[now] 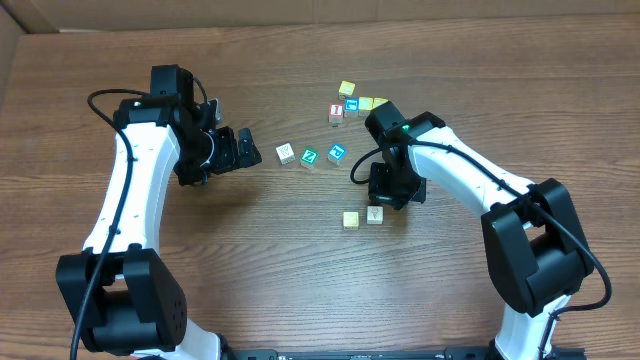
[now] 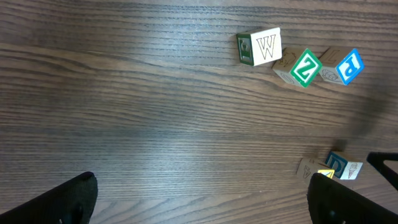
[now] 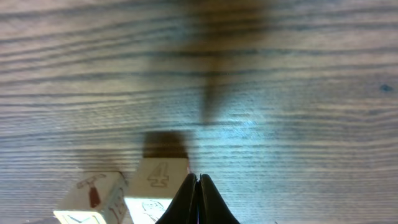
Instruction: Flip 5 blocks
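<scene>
Right gripper (image 3: pixel 198 190) pressed shut on nothing, just beside two pale wooden letter cubes (image 3: pixel 158 177).
Left gripper (image 2: pixel 202 202) spread wide above the brown wooden table (image 2: pixel 124 124); white wooden W cube (image 2: pixel 267 46), green Z cube (image 2: pixel 305 67) and blue P cube (image 2: pixel 348 65) lie in a row between the arms.

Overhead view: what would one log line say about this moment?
left gripper: open, holding nothing | right gripper: shut, empty, beside whitish wooden letter cube

Row, left to right: whitish wooden cube (image 1: pixel 285 153), teal-green-faced cube (image 1: pixel 309 157), blue-faced cube (image 1: pixel 337 152). Pale cream cube (image 1: pixel 351 219) sat just beside second whitish cube (image 1: pixel 375 214) in front; cluster of coloured wooden cubes (image 1: pixel 356 102) behind.
</scene>
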### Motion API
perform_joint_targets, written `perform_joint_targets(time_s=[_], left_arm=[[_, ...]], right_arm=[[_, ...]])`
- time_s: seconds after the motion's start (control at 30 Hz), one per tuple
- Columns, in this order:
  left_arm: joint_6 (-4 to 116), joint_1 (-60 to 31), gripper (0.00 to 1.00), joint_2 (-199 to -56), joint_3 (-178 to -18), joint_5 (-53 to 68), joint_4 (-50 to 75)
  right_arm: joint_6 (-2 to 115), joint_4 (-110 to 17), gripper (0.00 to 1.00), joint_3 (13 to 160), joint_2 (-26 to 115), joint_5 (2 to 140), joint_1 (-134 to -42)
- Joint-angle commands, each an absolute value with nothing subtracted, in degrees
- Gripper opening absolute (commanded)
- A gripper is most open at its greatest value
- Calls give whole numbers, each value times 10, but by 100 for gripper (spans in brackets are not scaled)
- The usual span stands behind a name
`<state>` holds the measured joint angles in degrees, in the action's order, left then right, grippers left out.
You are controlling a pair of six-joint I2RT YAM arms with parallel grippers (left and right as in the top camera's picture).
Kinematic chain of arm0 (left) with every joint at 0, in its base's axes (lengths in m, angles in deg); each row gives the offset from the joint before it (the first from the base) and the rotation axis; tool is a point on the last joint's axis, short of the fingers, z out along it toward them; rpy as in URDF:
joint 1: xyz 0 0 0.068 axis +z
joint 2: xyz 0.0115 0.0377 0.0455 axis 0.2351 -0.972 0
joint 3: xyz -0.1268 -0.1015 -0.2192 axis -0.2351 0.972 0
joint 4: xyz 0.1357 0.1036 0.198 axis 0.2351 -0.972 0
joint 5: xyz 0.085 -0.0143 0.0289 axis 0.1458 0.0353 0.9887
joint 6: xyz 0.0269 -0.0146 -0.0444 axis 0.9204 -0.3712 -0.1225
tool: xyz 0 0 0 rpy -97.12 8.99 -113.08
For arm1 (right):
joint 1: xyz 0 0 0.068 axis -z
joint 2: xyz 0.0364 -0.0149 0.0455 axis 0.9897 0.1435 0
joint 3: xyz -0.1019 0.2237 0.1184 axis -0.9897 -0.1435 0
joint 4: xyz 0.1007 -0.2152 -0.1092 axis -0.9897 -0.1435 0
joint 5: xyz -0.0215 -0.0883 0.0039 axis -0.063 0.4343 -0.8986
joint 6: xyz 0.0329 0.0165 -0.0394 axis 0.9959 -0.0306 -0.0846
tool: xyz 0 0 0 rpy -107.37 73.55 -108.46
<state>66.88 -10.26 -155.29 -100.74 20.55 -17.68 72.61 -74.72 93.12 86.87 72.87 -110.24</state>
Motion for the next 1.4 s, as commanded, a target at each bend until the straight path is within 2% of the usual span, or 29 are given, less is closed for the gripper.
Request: perform_joint_targets(time_s=[0.0, 1.37], left_arm=[[669, -110, 100, -1558, -1019, 208, -176], [669, -110, 100, -1558, -1019, 208, -176]], right_arm=[[731, -749, 4, 925, 853, 726, -1114], [733, -771, 8, 925, 853, 677, -1125]])
